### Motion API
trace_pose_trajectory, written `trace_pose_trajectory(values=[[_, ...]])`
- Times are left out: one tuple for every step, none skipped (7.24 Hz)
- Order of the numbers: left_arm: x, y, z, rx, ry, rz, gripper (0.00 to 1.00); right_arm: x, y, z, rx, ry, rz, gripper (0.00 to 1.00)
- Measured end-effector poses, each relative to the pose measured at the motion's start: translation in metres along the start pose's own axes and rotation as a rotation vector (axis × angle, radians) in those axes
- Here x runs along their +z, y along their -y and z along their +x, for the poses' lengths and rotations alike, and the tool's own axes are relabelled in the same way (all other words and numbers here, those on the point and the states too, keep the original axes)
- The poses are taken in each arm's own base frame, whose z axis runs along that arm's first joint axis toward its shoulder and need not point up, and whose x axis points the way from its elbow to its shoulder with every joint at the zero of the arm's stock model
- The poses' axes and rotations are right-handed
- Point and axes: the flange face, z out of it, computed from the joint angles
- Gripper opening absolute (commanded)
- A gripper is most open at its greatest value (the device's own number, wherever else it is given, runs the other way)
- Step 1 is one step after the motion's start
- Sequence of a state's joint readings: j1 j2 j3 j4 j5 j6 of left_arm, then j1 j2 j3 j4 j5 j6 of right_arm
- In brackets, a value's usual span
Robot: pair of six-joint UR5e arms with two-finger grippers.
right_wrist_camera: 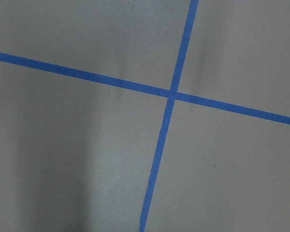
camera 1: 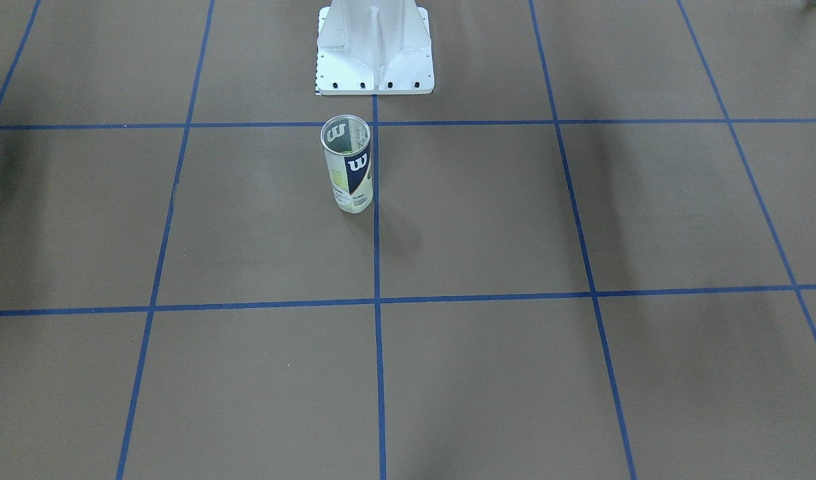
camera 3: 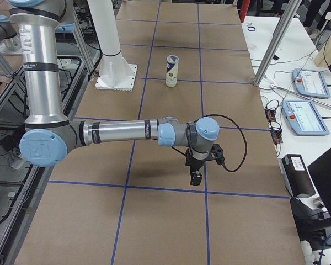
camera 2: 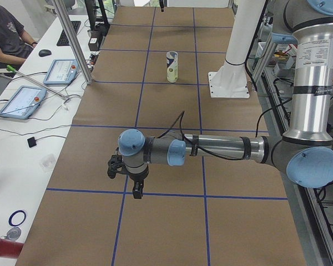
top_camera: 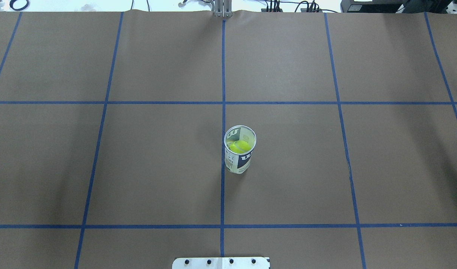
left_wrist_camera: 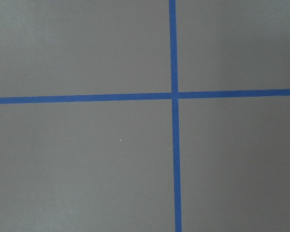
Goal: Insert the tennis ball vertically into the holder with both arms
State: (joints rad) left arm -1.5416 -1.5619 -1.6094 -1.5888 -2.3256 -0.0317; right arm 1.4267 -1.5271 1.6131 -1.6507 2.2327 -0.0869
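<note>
The holder (camera 1: 347,163), a clear can with a white and navy label, stands upright near the table's middle, close to the centre blue line. It also shows in the overhead view (top_camera: 239,149) and in both side views (camera 2: 172,66) (camera 3: 172,70). A yellow tennis ball (top_camera: 239,146) sits inside it, below the rim. My left gripper (camera 2: 136,189) hangs over the table's left end, far from the can. My right gripper (camera 3: 195,176) hangs over the right end, also far away. Both show only in the side views, so I cannot tell whether they are open or shut. Nothing shows held in either.
The white pedestal base (camera 1: 375,50) stands just behind the can on the robot's side. Both wrist views show only brown table and blue tape lines (left_wrist_camera: 174,94). Tablets (camera 2: 22,100) (camera 3: 303,116), aluminium posts (camera 2: 72,39) and a seated person (camera 2: 5,33) are along the operators' side.
</note>
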Motion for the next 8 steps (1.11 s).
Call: trace_pose_trajectory(values=[[0.0028, -0.0005, -0.0024, -0.005, -0.003, -0.005, 1.0, 0.0007, -0.0007, 0.0004, 0.001, 0.001, -0.001, 0.99], [0.0038, -0.0007, -0.0031, -0.007, -0.004, -0.007, 1.0, 0.0016, -0.0017, 0.001, 0.003, 0.001, -0.003, 0.99], [0.0042, -0.0006, -0.0034, -0.008, -0.005, -0.008, 1.0, 0.0025, -0.0026, 0.0016, 0.004, 0.001, -0.005, 0.99], [0.0045, -0.0008, -0.0036, -0.008, -0.006, -0.009, 1.0, 0.0032, -0.0028, 0.0022, 0.006, 0.001, -0.006, 0.99], [0.0047, -0.0009, -0.0038, -0.008, -0.006, -0.009, 1.0, 0.0038, -0.003, 0.0027, 0.008, 0.001, -0.007, 0.99], [0.0045, -0.0008, -0.0037, -0.007, -0.006, -0.009, 1.0, 0.0034, -0.0028, 0.0024, 0.007, 0.0, -0.007, 0.99], [0.0043, -0.0005, -0.0035, -0.007, -0.006, -0.008, 1.0, 0.0031, -0.0025, 0.0022, 0.007, 0.0, -0.006, 0.99], [0.0043, -0.0003, -0.0035, -0.007, -0.006, -0.008, 1.0, 0.0029, -0.0021, 0.0021, 0.007, 0.0, -0.006, 0.99]])
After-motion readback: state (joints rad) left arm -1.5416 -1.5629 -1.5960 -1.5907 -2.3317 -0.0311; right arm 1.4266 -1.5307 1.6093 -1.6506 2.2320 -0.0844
